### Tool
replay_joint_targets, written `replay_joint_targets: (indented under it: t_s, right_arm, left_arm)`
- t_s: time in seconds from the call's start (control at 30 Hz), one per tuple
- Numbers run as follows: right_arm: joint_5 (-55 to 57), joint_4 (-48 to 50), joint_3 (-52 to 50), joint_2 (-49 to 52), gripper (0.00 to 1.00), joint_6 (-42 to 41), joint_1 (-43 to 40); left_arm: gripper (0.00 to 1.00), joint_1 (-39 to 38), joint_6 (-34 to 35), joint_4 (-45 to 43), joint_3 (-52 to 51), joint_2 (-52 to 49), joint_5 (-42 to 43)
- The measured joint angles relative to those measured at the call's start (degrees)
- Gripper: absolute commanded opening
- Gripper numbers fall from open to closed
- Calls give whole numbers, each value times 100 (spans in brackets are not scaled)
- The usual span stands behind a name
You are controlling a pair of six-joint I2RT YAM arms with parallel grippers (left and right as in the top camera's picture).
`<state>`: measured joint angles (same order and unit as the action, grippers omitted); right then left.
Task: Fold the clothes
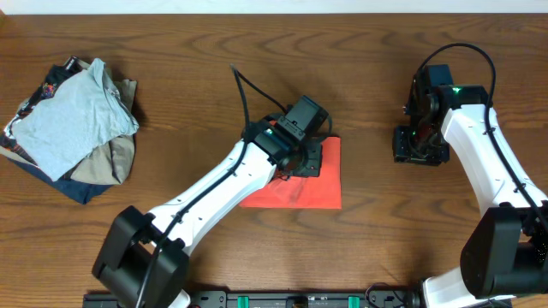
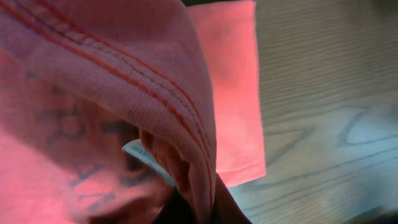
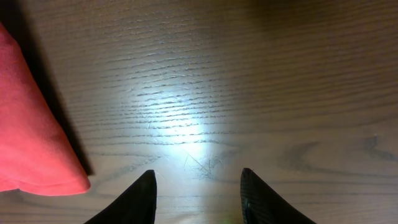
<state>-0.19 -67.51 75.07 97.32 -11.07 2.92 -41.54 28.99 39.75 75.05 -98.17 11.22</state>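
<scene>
The red-orange T-shirt [image 1: 308, 184] lies folded into a small rectangle at the table's middle. My left gripper [image 1: 295, 158] sits on its upper right part and is shut on a fold of the shirt; the left wrist view shows the stitched hem [image 2: 143, 81] pinched between the fingers [image 2: 202, 208], with faint lettering and a neck label below it. My right gripper [image 1: 419, 145] is open and empty over bare wood to the right of the shirt; its fingers [image 3: 196, 193] frame bare table, with a shirt corner [image 3: 31, 143] at left.
A pile of other garments, light grey T-shirt [image 1: 68, 115] on top of tan and dark navy pieces, sits at the far left. The wooden table [image 1: 214, 51] extends around the shirt.
</scene>
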Motion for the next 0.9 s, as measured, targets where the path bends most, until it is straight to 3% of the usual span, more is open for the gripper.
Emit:
replay_joint_targets:
  t_s: [0.33, 0.5, 0.57, 0.77, 0.9]
  right_arm:
    - [-2, -2, 0, 0, 43, 2, 0]
    - [-4, -2, 0, 0, 43, 2, 0]
    - [-4, 0, 0, 0, 44, 4, 0]
    - [-81, 7, 0, 0, 45, 87, 0]
    - [-857, 87, 0, 0, 47, 634, 0]
  left_arm:
    - [7, -192, 105, -304, 0, -13, 267]
    - [43, -374, 186, -549, 0, -199, 396]
    - [48, -450, 251, -802, 0, -310, 518]
    - [48, -385, 26, -984, 0, -350, 752]
    - [49, 190, -229, -699, 0, -199, 815]
